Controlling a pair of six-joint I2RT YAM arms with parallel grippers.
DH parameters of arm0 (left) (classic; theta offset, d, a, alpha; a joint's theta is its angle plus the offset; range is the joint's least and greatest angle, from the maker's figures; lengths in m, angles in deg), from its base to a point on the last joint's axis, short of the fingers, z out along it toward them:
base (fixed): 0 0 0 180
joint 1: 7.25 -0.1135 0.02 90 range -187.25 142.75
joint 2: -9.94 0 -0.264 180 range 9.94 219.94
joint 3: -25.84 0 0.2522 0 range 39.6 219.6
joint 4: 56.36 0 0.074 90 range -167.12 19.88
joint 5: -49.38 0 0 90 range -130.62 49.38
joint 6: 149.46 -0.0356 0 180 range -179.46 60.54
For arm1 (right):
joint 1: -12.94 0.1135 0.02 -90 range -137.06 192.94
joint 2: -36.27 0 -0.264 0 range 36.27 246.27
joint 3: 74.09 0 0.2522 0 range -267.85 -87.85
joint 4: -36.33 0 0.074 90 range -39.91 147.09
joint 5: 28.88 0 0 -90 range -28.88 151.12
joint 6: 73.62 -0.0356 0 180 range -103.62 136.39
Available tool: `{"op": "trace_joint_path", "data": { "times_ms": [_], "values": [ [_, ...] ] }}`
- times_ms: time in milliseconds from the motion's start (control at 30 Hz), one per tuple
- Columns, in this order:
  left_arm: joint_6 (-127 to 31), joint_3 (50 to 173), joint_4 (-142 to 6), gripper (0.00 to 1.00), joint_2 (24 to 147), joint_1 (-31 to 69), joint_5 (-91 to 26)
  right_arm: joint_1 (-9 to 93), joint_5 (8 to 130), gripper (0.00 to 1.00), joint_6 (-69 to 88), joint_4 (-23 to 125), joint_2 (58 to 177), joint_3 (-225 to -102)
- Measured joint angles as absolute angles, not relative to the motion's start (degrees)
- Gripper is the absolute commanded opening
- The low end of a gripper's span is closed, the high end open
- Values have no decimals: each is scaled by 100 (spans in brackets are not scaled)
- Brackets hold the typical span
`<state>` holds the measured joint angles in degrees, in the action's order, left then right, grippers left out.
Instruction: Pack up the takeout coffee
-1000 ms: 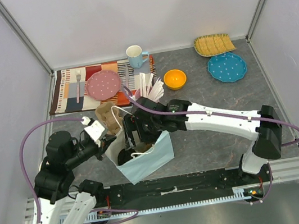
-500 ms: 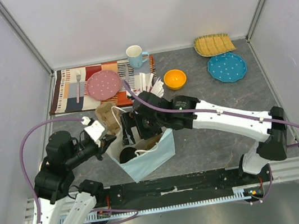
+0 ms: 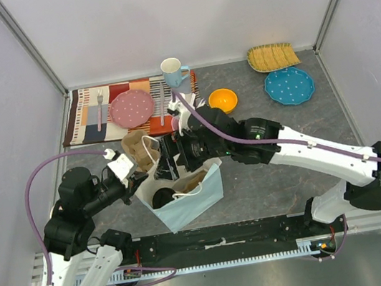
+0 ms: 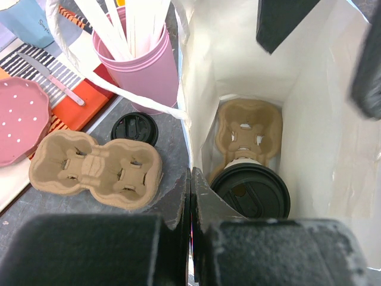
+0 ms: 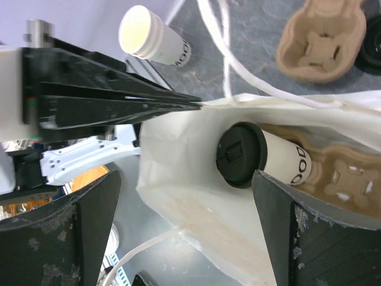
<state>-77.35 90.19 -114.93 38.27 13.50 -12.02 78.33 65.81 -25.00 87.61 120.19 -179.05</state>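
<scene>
The takeout coffee [image 3: 161,195], an off-white paper cup with a black lid, stands inside the open light-blue paper bag [image 3: 194,200] in a brown carrier [image 4: 247,128]. Its lid shows in the left wrist view [image 4: 251,190] and in the right wrist view [image 5: 240,155]. My left gripper [image 3: 141,183] is shut on the bag's left edge [image 4: 184,128] and holds the mouth open. My right gripper [image 3: 177,165] is open and empty above the bag's mouth, apart from the cup. Its fingers [image 5: 89,220] stand wide apart.
A second brown carrier [image 3: 135,148] and a loose black lid [image 4: 134,128] lie behind the bag. A pink cup of wooden sticks [image 4: 140,59] stands behind it. Farther back are a striped mat [image 3: 82,120] with a pink plate [image 3: 132,109], a blue mug [image 3: 173,71], an orange bowl [image 3: 223,100] and a blue plate [image 3: 289,85].
My right gripper has come up out of the bag, open, leaving the coffee cup inside. The left gripper has kept its hold on the bag's edge.
</scene>
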Motion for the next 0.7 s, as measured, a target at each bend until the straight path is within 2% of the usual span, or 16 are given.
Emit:
{"op": "trace_joint_path", "data": {
  "times_ms": [367, 700],
  "values": [
    [-7735, 9019, -11493, 2, 3827, 1350, -1202, 7837, 6712, 98, -2126, 7591, 11304, -17577],
    [-7735, 9019, -11493, 2, 3827, 1350, -1202, 7835, 5823, 98, -1840, 7023, 10659, -17363]
  ]
}}
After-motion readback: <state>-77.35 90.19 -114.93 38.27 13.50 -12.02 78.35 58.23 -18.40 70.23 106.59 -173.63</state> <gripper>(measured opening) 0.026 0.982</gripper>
